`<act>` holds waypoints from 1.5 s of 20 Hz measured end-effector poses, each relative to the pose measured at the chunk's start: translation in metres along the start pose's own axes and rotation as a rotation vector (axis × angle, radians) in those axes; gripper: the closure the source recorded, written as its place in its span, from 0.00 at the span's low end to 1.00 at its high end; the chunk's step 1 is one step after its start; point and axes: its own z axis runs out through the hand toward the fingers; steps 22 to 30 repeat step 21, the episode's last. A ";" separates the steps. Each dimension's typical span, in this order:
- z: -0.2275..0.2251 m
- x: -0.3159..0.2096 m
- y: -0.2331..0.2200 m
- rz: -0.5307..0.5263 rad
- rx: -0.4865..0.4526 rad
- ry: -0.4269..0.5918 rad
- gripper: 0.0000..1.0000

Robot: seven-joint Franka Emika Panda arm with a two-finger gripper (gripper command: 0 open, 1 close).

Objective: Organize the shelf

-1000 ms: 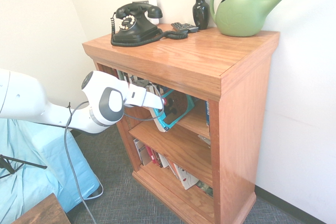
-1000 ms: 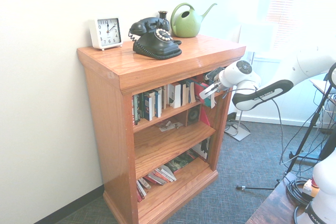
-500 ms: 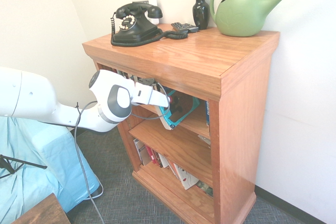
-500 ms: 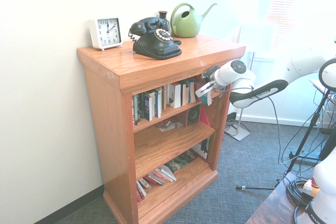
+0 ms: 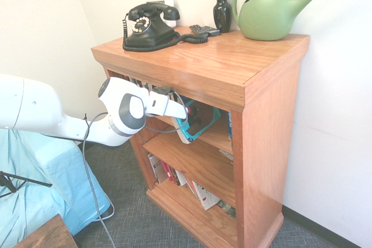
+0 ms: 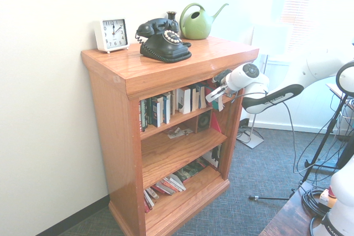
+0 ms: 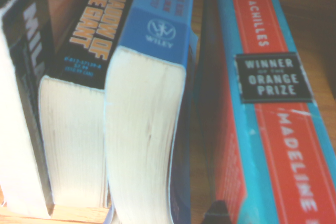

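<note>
Shelf [image 5: 232, 68], one telephone [image 5: 148, 24], one watering can [image 5: 270, 10], one vase [image 5: 222, 10]

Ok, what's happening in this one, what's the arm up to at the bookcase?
The white arm's gripper has its jaws shut on a teal-and-red book at the top tier of the shelf. The book sits tilted at the open end of the row, beside upright books including a blue Wiley book. A black telephone, a vase and a green watering can stand on top.

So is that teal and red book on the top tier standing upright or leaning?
Leaning. In the first exterior view the teal and red book tilts, its top toward the gripper, on the shelf.
</note>
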 end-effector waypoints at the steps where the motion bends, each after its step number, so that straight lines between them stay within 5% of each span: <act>1: 0.000 0.000 0.000 0.000 0.000 0.000 0.00; 30: -0.071 -0.054 0.014 0.016 0.095 -0.005 0.00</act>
